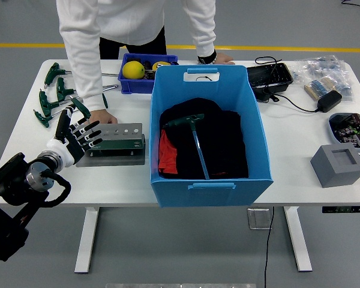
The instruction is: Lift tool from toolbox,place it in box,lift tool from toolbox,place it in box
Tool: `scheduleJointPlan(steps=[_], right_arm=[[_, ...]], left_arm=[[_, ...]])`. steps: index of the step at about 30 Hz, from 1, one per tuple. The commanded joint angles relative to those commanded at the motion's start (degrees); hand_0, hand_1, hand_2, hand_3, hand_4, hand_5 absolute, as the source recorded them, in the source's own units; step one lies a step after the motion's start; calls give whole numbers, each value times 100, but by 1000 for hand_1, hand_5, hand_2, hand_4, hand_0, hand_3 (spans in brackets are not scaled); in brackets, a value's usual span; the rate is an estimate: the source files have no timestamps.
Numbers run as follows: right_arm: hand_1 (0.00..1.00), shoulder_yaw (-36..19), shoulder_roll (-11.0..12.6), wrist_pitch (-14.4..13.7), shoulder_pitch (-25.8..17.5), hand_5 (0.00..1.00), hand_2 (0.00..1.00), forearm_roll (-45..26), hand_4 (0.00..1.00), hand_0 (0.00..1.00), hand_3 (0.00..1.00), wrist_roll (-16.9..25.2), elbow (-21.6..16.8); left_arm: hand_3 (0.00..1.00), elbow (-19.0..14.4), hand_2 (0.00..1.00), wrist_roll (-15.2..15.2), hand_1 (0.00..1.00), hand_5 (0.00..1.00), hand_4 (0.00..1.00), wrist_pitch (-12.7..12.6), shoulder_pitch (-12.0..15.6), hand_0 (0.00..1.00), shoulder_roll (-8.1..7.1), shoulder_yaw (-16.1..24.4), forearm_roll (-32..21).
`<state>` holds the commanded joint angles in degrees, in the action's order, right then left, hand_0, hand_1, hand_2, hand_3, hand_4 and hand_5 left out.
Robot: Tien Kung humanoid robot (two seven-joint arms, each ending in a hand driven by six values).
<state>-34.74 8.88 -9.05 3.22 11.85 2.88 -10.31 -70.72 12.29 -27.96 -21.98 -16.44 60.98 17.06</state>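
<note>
Toolbox tools: stiff, slim metal, likely slippery; take by the T-handle. My left robot hand hovers beside it, fingers spread, empty.

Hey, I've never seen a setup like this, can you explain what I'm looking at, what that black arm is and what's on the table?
This is a single view from a camera high on a humanoid robot, looking down over a white table. The black arm at lower left ends in the robot's left hand, fingers spread, holding nothing, beside a green metal tool holder. The right arm is out of view. In the middle stands a big blue plastic box with dark cloth and a green T-handle wrench inside. More green-handled tools lie at far left. A person in white sleeves rests a hand on the table behind the holder.
</note>
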Motion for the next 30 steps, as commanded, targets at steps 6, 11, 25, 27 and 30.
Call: scheduleJointPlan(steps=[6, 11, 25, 27, 30], right_arm=[[704, 5, 6, 1, 10, 716, 758, 0, 832, 710, 611, 7, 0], [705, -2, 11, 2, 17, 716, 758, 2, 833, 709, 611, 14, 0], [703, -4, 18, -3, 35, 715, 757, 5, 833, 711, 611, 20, 0], [703, 2, 18, -4, 38, 716, 758, -2, 833, 711, 609, 21, 0], [703, 1, 18, -4, 37, 716, 758, -3, 833, 711, 609, 21, 0]], left_arm=[[843, 199, 596, -135, 391, 998, 825, 51, -158, 268, 11, -48, -124], [811, 308, 590, -295, 411, 998, 836, 117, -261, 277, -6, -89, -414], [763, 377, 533, -440, 418, 998, 998, 437, -482, 297, 24, -197, -803], [662, 366, 413, -461, 366, 890, 998, 383, -498, 291, 31, -202, -802], [662, 339, 413, -475, 366, 890, 998, 263, -513, 291, 33, -201, -807]])
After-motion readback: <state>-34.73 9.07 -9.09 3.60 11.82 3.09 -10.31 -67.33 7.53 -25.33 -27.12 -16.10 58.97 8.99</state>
